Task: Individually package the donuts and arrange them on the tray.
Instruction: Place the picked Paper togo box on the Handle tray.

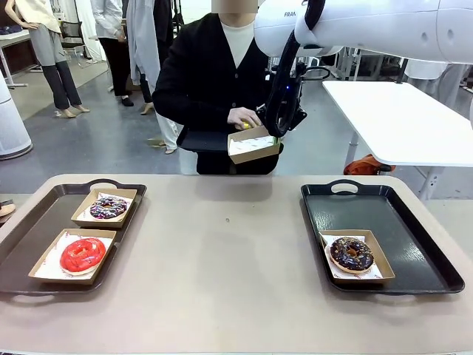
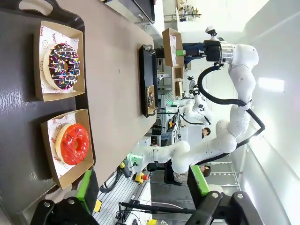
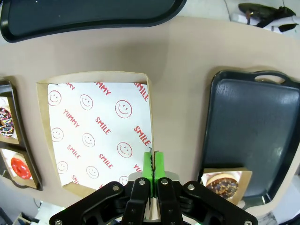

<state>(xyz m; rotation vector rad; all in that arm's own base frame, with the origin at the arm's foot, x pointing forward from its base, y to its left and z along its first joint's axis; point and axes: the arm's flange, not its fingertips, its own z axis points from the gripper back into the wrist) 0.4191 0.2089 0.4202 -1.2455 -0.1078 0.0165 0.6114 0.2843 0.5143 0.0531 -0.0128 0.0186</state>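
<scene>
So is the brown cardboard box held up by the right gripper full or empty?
Empty. The brown cardboard box holds only its white smiley-print paper liner; the right gripper pinches its wall, held above the table.

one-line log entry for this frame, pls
right gripper: shut on empty paper-lined box, held aloft | left gripper: open | person's hand: at box | boxed: three donuts

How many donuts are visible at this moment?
3: red donut and purple sprinkled donut boxed on the left tray, chocolate donut boxed on the right tray. A fourth may be hidden.
</scene>
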